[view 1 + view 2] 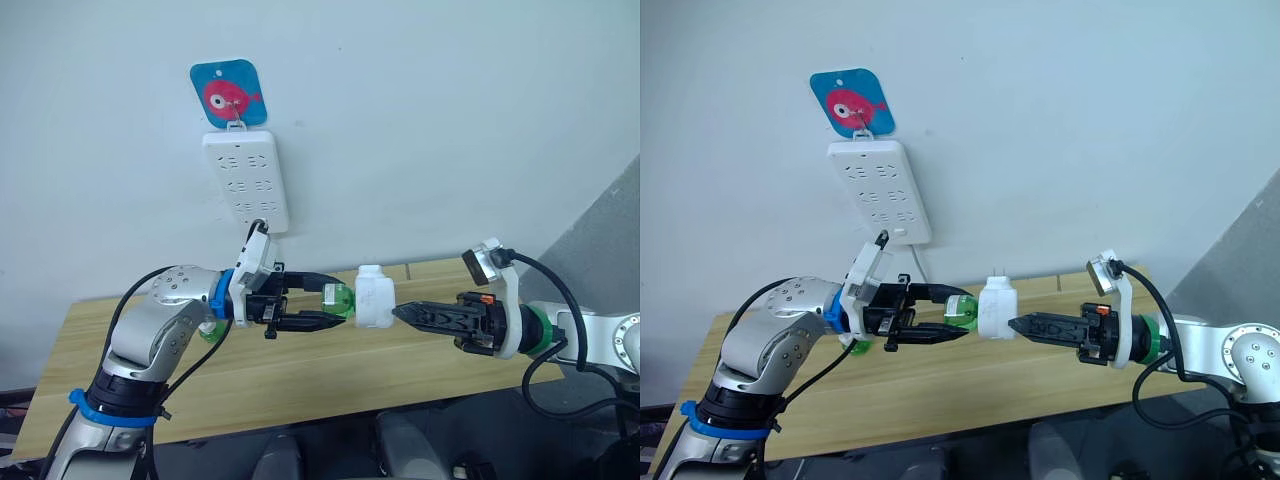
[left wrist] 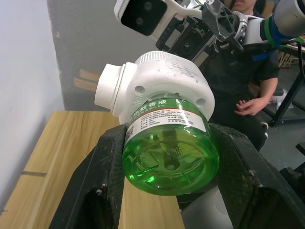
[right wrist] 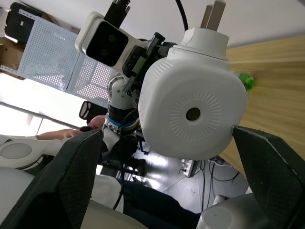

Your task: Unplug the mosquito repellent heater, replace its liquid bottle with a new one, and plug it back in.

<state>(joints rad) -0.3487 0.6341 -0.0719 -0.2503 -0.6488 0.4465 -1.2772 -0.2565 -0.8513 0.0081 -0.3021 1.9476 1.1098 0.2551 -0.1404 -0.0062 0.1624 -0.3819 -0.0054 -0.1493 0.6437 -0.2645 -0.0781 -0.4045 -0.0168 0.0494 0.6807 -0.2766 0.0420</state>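
Above the tabletop, the left gripper clamps the green liquid bottle, still joined to the mosquito repellent heater. The right gripper sits at the heater, its jaws spread in the wrist view. Unheld, the heater could spin with the bottle.

There is one white heater and two green bottles. There is one power strip with one fish sticker, two pincers, left and right, and one tabletop.

Free air betw. heater & power strip
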